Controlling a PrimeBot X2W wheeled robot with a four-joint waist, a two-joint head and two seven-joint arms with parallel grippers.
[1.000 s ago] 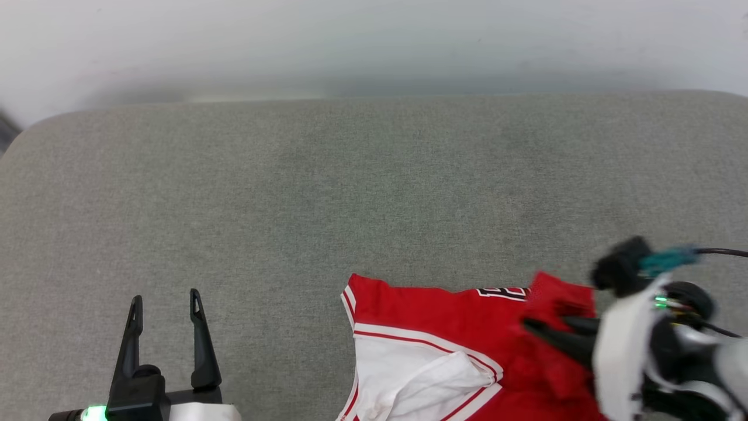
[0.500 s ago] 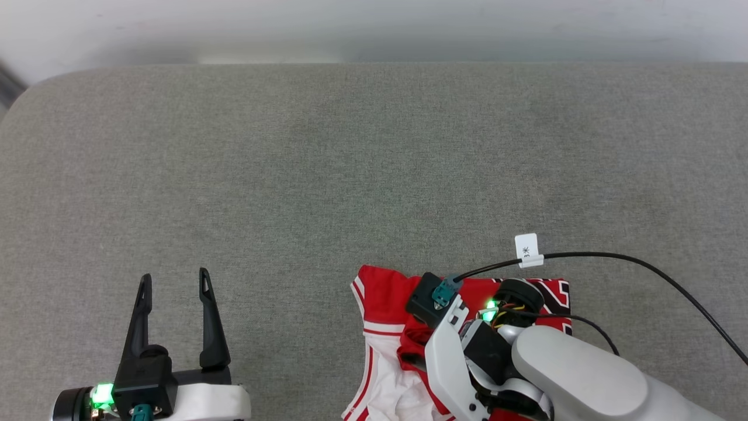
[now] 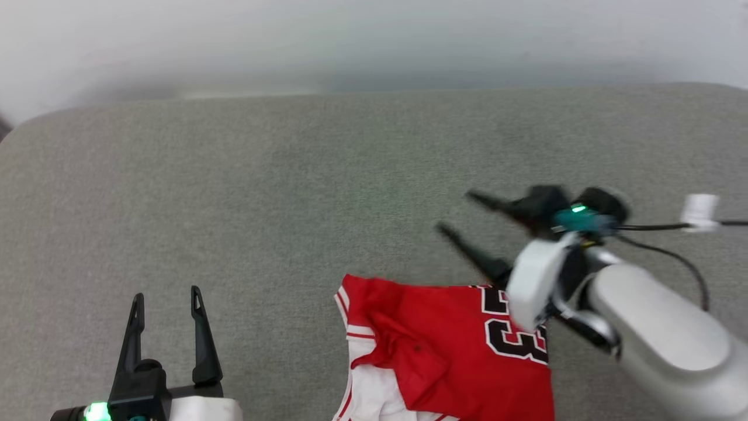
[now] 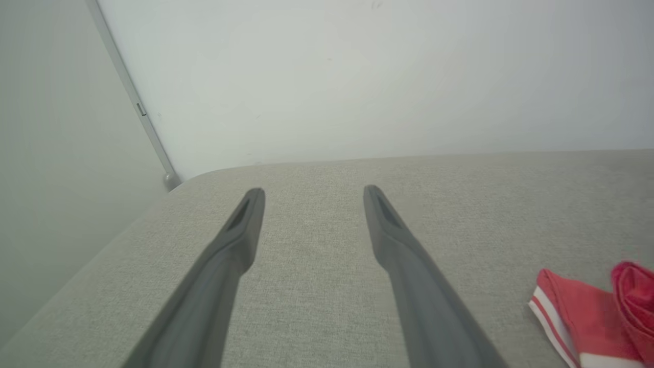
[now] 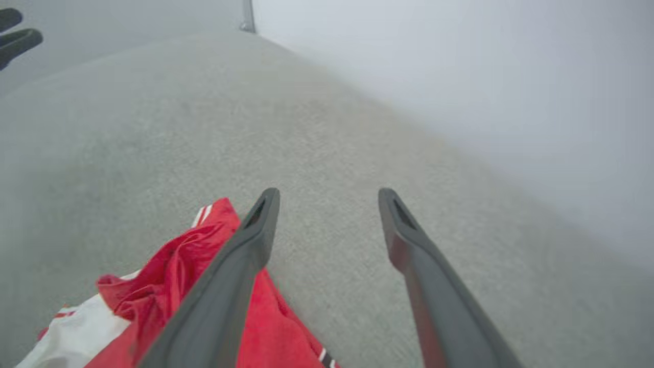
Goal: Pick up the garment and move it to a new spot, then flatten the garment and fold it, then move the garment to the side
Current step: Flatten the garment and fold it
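At the lower left of the head view, the left tool (image 3: 166, 295) stands over the grey fabric-covered worktop (image 3: 292, 204) with its two dark fingers pointing away from the robot. They are spread apart with nothing between them. Its own wrist view confirms this: the left tool (image 4: 313, 190) is wide open over bare grey cloth, with a pale wall (image 4: 357, 76) behind the worktop's rounded far edge.

The garment (image 3: 450, 345) lies well to the right of that tool, on the worktop near its front edge and running off the bottom of the head view. It is red with white sleeve fabric and red-and-white striped trim at its left side. Its left part is rumpled and folded over itself, and a black-and-white number 23 (image 3: 514, 327) shows toward its right. In the left wrist view only a striped red corner of the garment (image 4: 577, 317) shows, at the lower right, apart from the fingers.

Further right, the right tool (image 3: 456, 210) hangs above and just beyond the garment's far edge. Its fingers point left and away, blurred, and they are parted and grip nothing. Its pale forearm runs off to the lower right, clear of the garment's right end. In the right wrist view the right tool (image 5: 329, 191) is open over bare worktop. The garment (image 5: 173, 276) is bunched below and to the left, passing under the left-hand finger, and whether they touch cannot be told. A black cable (image 3: 654, 226) with a white tag (image 3: 698, 209) trails off to the right.
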